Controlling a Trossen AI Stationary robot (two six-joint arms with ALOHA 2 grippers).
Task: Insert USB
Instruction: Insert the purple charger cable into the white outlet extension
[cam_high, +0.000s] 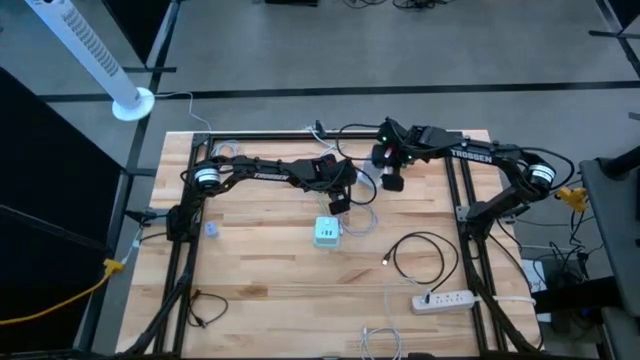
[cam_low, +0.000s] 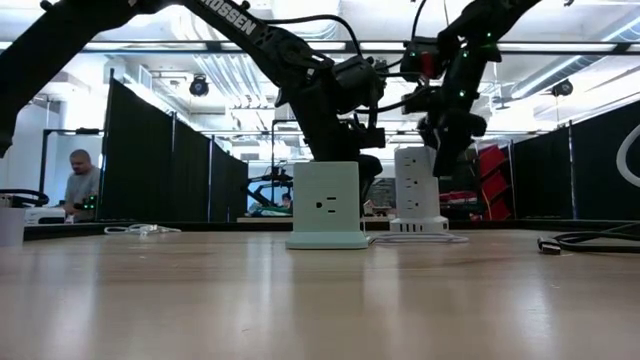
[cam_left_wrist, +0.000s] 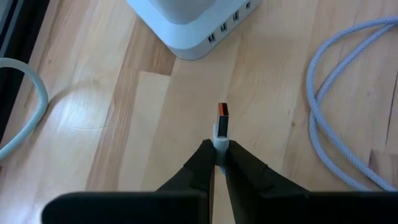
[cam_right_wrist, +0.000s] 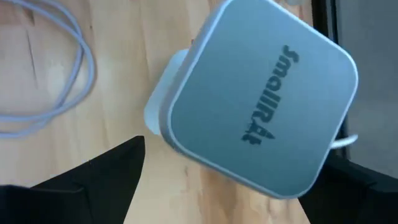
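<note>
Lighting's pretty even for you here: bright ceiling strips (cam_low: 250, 45) glow in the low view and wash out the upper background, so both arms read as near-silhouettes against it. The wooden table (cam_low: 300, 300) up close to that camera goes soft and blurry. From above, shadows are faint and short. On the left wrist, the USB plug (cam_left_wrist: 222, 119) is crisp; the right wrist's power cube (cam_right_wrist: 261, 99) looks slightly soft, with its lettering smeared.

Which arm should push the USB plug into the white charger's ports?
Left. Its hand pinches the orange-tipped USB plug, aimed at the white power cube's port row. The right hand carries no plug.
</note>
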